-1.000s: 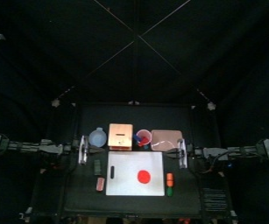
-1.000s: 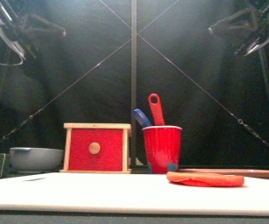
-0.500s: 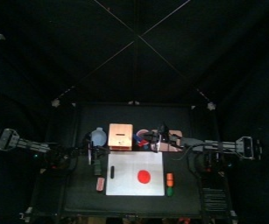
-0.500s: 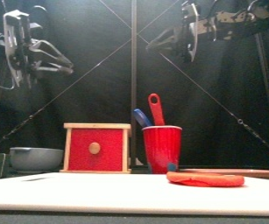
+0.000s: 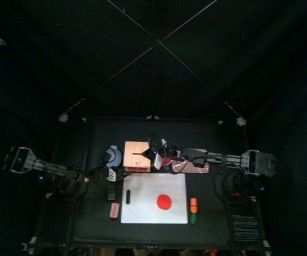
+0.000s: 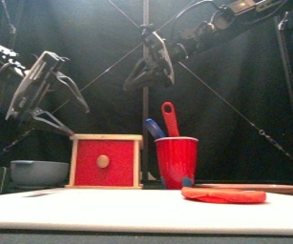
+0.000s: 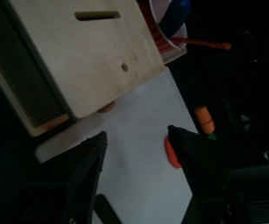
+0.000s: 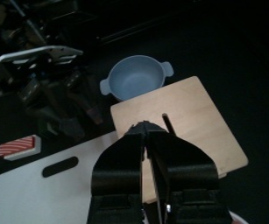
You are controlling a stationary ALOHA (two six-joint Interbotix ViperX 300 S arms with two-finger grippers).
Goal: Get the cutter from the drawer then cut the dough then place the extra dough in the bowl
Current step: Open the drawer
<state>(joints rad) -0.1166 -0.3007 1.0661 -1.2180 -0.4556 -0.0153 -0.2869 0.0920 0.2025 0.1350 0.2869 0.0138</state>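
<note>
Dough (image 6: 222,194) lies flat on the white board (image 5: 142,190), waiting to be cut. I cannot see the cutter. I think it hides in the box (image 5: 138,154), whose red drawer (image 6: 104,162) is closed. My right gripper (image 8: 152,129) hangs over the box, pinched together and empty. My left gripper (image 7: 139,140) is spread wide, empty, ready to grab.

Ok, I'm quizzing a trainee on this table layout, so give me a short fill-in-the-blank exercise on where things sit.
The red dough lies on the white ___. The toy knives stand in the red ___. The blue-grey bowl sits beside the wooden ___.
Missing words: board; cup; box.
</note>
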